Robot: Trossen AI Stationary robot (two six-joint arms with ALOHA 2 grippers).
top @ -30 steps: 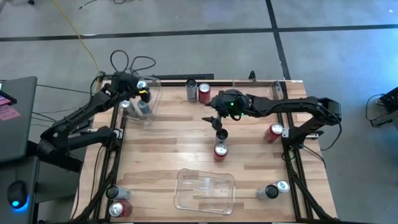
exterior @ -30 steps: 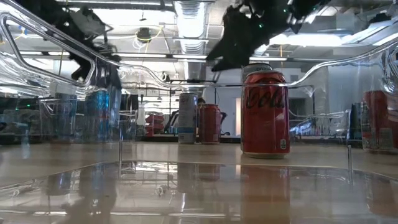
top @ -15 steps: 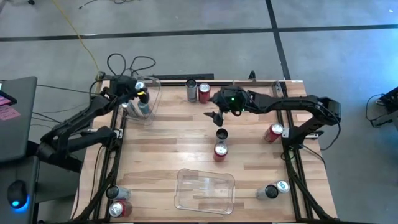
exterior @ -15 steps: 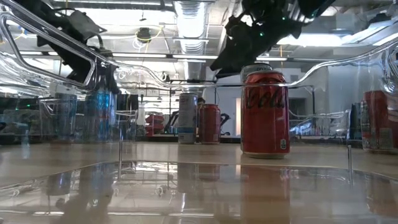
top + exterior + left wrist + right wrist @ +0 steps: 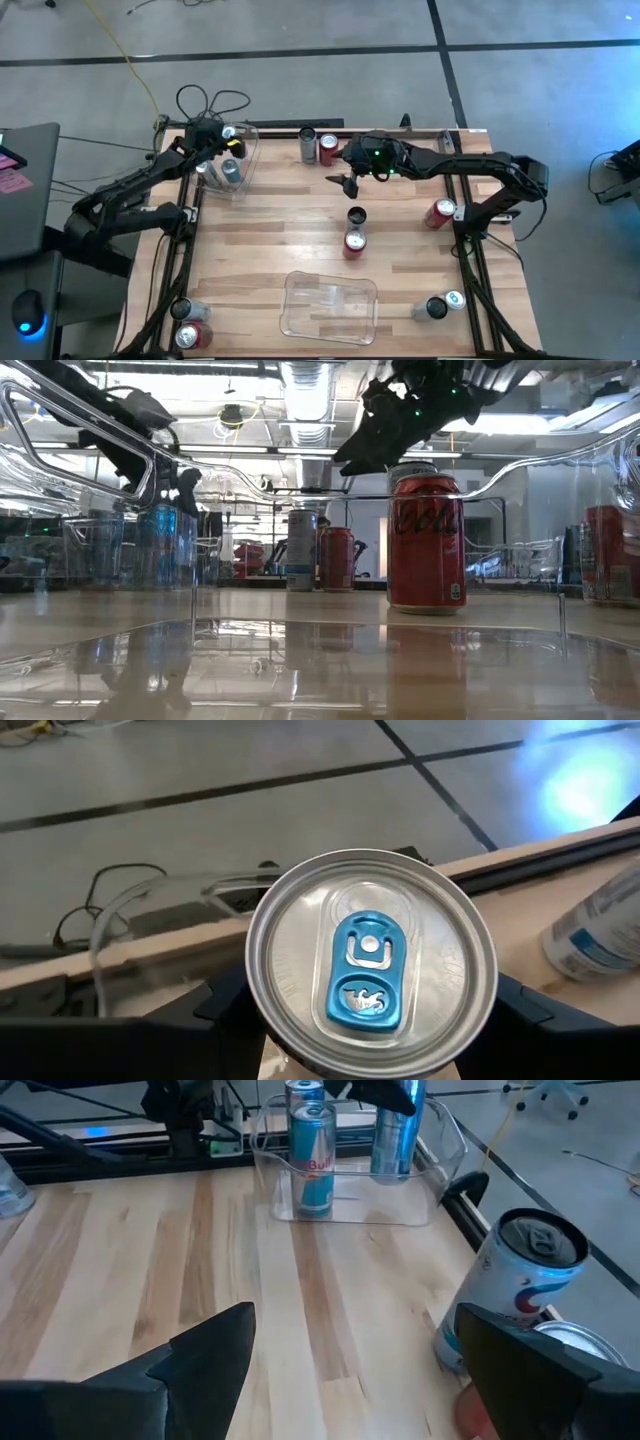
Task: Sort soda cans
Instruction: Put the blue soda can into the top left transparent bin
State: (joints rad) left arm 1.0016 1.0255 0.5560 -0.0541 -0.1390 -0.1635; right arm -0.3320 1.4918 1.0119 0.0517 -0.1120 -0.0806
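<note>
One silver-blue can [image 5: 371, 962] sits clamped in the left gripper [image 5: 226, 140] over the clear bin [image 5: 244, 160] at the table's far left corner. The right gripper [image 5: 350, 180] hovers with fingers apart near the far-edge cans [image 5: 318, 146]. Such cans look rigid, smooth and slippery, so squeezing the round sidewall mid-height seems best.

"Bull" on blue can [image 5: 314, 1160], Coca-Cola script on red can [image 5: 427, 542]

**Four cameras, one table**

The high view looks straight down on the whole wooden table [image 5: 300, 240]. The low view sits at tabletop level, facing the room. Each wrist view looks forward, close up (the right one shares the far clear bin [image 5: 350, 1165] with the overhead).
</note>
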